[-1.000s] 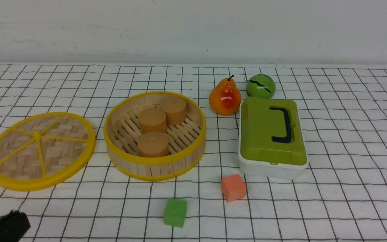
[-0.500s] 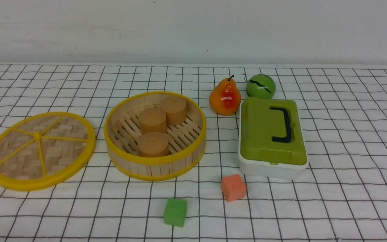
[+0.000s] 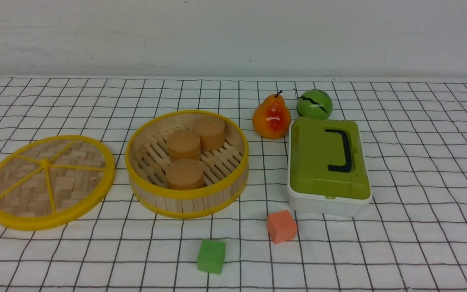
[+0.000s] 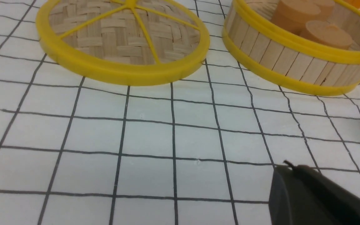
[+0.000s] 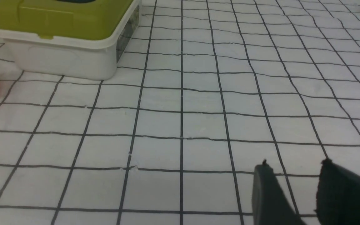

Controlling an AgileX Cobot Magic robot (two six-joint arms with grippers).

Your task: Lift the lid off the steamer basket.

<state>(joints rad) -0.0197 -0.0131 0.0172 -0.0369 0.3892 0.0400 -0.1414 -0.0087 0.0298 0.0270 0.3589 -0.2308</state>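
While your lid sits flat on the cloth just left of the steamer basket, your right gripper is slightly parted, empty; left gripper is shut, empty.

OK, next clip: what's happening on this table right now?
Nothing is being handled at this moment. The lid lies flat on the checked cloth beside the steamer basket, to its left and apart from it, so the basket stands open with three tan cylinders inside. Neither arm shows in the front view. The left gripper hangs low over bare cloth near the lid; the right gripper, jaws slightly apart, holds nothing.
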